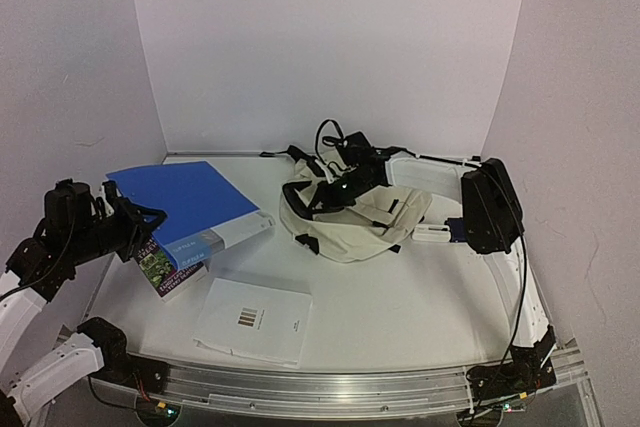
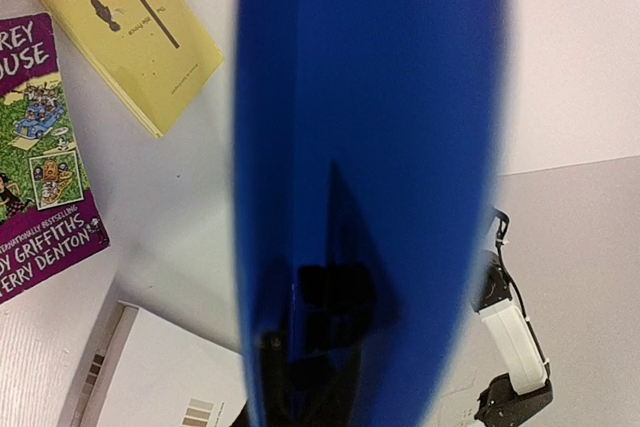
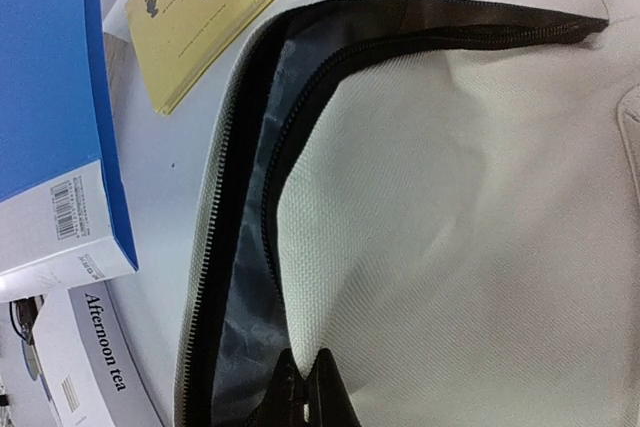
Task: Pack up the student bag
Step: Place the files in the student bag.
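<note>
Right end effector (image 3: 305, 397) fingertips, pressed together, apparently pinch the open zipper edge of the student bag (image 3: 450, 227), which lies right of centre on the tabletop (image 1: 400, 317). Left end effector (image 2: 315, 332) clamps a tilted blue binder (image 2: 370, 97). Only wrist views show the yellow booklet (image 2: 125, 32) beyond it.

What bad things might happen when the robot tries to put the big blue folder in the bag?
1. The opening of the bag looks like a narrow slit, so the folder may jam on the zipper.
2. The right gripper pinches only the thin edge of the fabric; it might slip off.
3. The left gripper holds the folder by one edge, so it could tip or slide out.
</note>
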Robot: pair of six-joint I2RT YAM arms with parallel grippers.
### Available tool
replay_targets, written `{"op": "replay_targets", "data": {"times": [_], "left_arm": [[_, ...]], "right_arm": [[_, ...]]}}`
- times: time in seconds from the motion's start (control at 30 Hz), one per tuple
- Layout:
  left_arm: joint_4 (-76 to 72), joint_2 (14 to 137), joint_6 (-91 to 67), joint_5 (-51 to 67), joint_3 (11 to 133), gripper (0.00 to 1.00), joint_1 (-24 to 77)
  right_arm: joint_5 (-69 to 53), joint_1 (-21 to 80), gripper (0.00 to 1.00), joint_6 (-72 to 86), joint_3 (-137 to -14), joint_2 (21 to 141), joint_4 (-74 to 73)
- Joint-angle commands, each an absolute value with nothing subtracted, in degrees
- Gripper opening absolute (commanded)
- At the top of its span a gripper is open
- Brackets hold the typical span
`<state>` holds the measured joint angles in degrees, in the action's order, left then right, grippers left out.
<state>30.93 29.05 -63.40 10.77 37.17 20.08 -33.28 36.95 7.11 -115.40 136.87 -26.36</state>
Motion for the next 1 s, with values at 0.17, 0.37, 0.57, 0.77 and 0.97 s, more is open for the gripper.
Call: {"op": "replay_targets", "data": {"times": [0.17, 0.37, 0.57, 0.77, 0.97], "left_arm": [[14.7, 30.0, -57.5, 21.9, 40.0, 0.00, 20.0], [1.1, 35.9, -59.2, 32.9, 37.3, 0.00, 20.0], [-10.2, 46.5, -62.0, 42.3, 34.3, 0.00, 20.0], [-19.9, 56.9, -64.3, 46.9, 32.5, 0.00, 20.0], [-20.4, 64.1, -63.5, 47.3, 33.6, 0.00, 20.0]], "right_arm": [[-19.9, 36.7, 0.00, -4.5, -120.7, 122.6, -28.8], [-15.6, 36.7, 0.00, -8.1, -124.1, 120.0, -29.5], [-13.5, 36.7, 0.00, -11.0, -126.8, 119.0, -30.1], [-13.2, 36.7, 0.00, -11.4, -126.5, 118.0, -30.3], [-14.6, 36.7, 0.00, -10.1, -126.5, 117.7, -30.4]]}}
